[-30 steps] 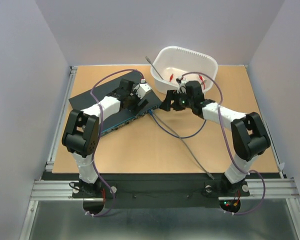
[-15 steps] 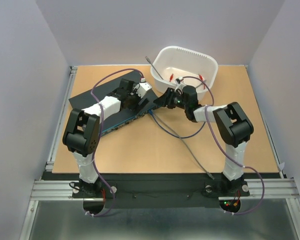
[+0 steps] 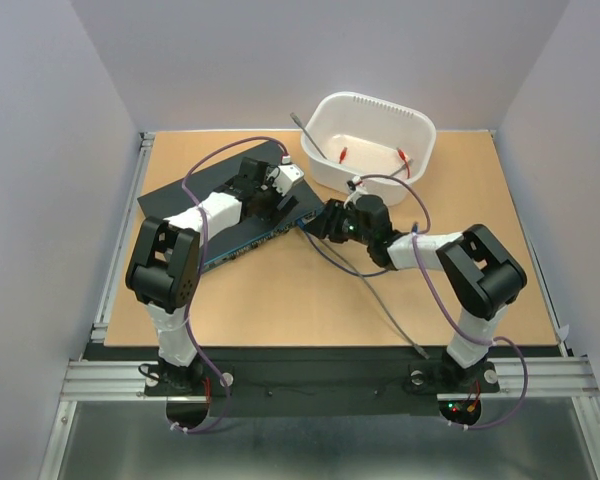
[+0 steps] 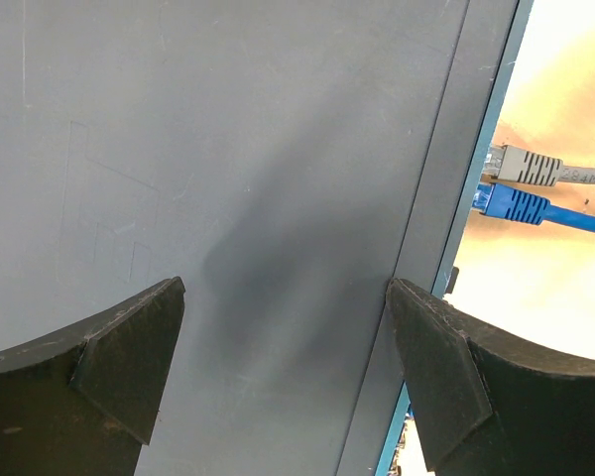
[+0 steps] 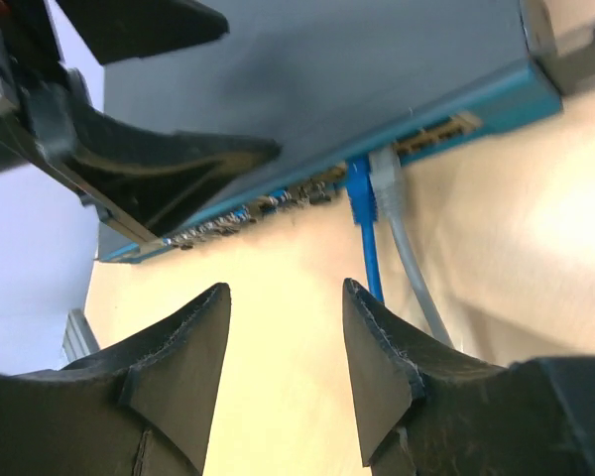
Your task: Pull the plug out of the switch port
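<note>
**Top view.** You see the switch [image 3: 170,197] lying flat on the desk [image 3: 280,300]. Its long axis runs near-left to far-right, and its port edge faces near-right. The left pincer [image 3: 276,205] is over its far-right end, and the right pincer [image 3: 313,222] is just off that corner.

**Left wrist.** The left pincer [image 4: 283,297] is spread wide over the bare switch top [image 4: 228,149]. The grey plug [image 4: 524,166] and blue plug [image 4: 511,204] sit side by side in the port edge.

**Right wrist.** Your right pincer [image 5: 283,297] is parted and empty. The blue plug [image 5: 361,198] and grey plug [image 5: 385,178] lie ahead, apart from it.
</note>
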